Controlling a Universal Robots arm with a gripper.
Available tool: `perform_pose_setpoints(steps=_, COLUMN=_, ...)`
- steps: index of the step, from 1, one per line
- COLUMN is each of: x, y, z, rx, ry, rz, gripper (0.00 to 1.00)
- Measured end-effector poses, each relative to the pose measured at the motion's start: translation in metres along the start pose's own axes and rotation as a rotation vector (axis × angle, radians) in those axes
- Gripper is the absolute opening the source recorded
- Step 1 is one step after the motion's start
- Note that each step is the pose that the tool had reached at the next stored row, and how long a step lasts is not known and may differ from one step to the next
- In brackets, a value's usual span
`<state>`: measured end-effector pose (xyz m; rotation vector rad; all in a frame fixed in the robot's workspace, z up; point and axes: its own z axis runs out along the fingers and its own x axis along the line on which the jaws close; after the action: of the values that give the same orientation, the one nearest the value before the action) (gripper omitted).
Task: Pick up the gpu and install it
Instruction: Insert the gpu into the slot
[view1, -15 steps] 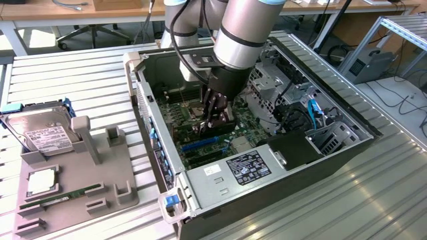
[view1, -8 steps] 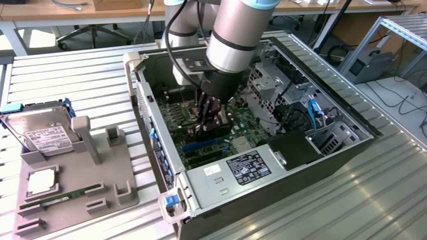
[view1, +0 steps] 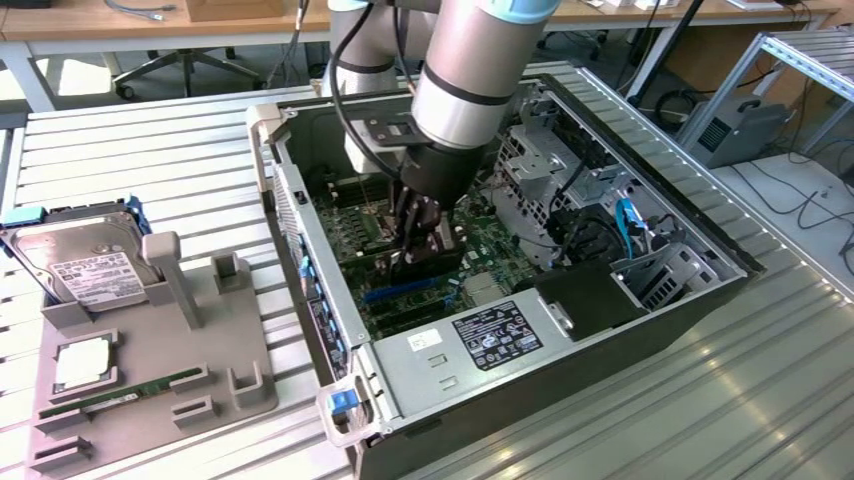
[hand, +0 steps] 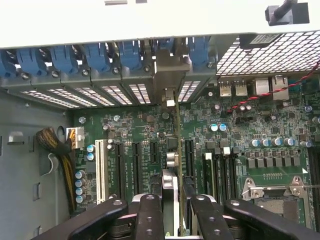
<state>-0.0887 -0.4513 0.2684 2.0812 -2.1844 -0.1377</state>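
One gray holder tray (view1: 147, 390) sits at the exterior view's left on the slatted metal desk (view1: 667, 400), carrying one silver hard drive (view1: 83, 262) with a white label, one square silver chip (view1: 83, 362) and one slim green memory stick (view1: 123, 390). To its right, one open computer case (view1: 627, 300) lies on its side, its green motherboard (hand: 150, 135) exposed. Inside the case, the arm's tool (hand: 173, 205) is partly closed, its two fingers (hand: 150, 215) pinching the gpu (hand: 176, 120), which stands on edge above the expansion slots, its silver bracket at the rear slot openings. Seven blue retention clips (hand: 97, 56) line that rear wall.
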Motion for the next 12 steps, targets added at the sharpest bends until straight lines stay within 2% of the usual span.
perform_pose_setpoints(steps=12, x=-0.0001, y=-0.0004, z=0.0043, rx=0.0000, ry=0.0000, rz=0.000, gripper=0.27)
